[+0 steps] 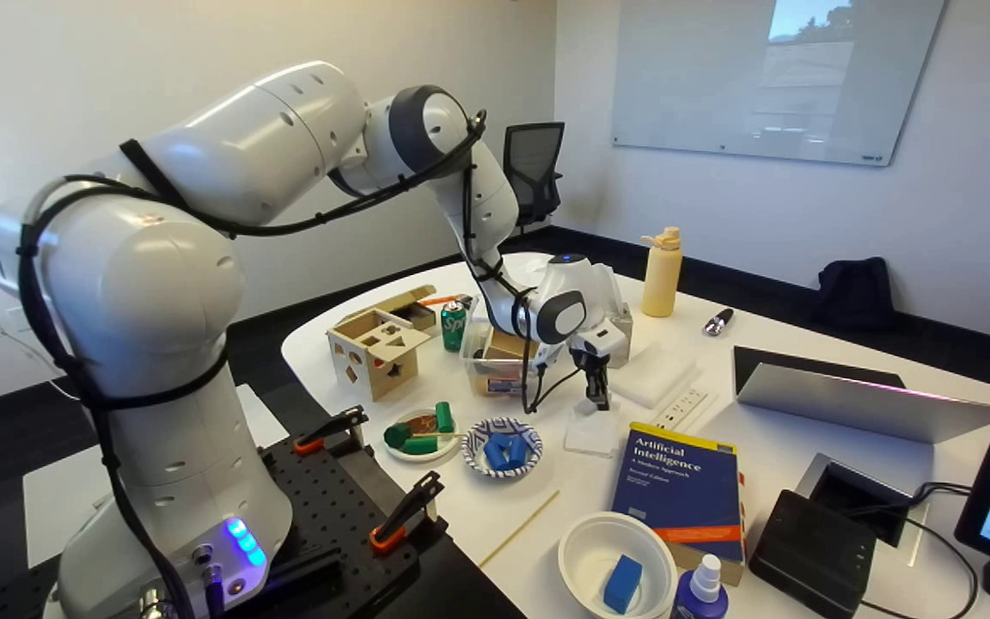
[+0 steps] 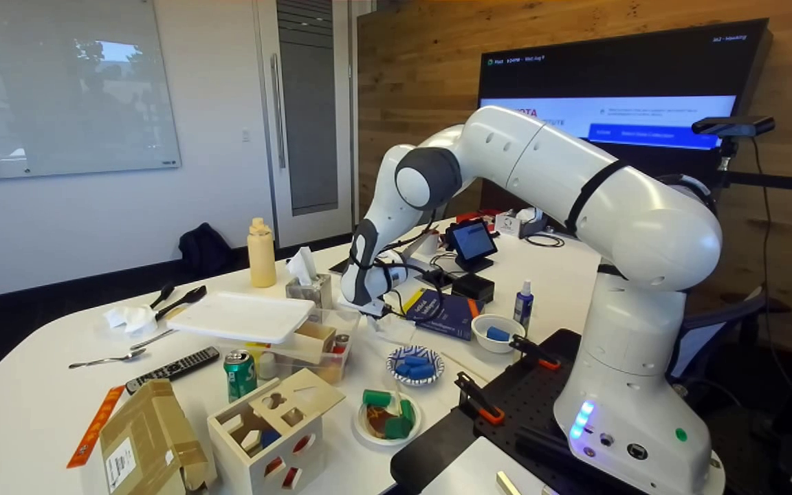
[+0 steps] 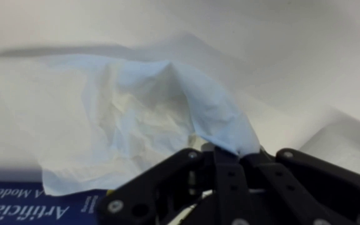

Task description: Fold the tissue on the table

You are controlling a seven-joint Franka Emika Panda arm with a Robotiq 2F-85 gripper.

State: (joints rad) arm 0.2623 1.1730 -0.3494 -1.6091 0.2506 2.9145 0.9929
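Observation:
The white tissue [image 3: 136, 115] lies partly spread and wrinkled on the white-topped table [image 2: 31, 385]. One end of it rises and curls over to my gripper [image 3: 241, 154], whose black fingers are closed together on that end. In an exterior view the tissue [image 1: 591, 437] lies between the patterned bowl and the book, with my gripper [image 1: 600, 402] pointing down just above it. The tissue also shows in an exterior view [image 2: 394, 330], where the fingertips are hard to make out. In the wrist view its lower left edge overlaps the blue book.
The blue book [image 1: 680, 481] lies beside the tissue. A patterned bowl [image 2: 415, 364] with blue blocks stands close by. A clear plastic bin [image 2: 341, 344], a tissue box [image 2: 310, 292] and a power strip [image 1: 681, 409] are also near. A laptop [image 1: 873, 404] stands farther off.

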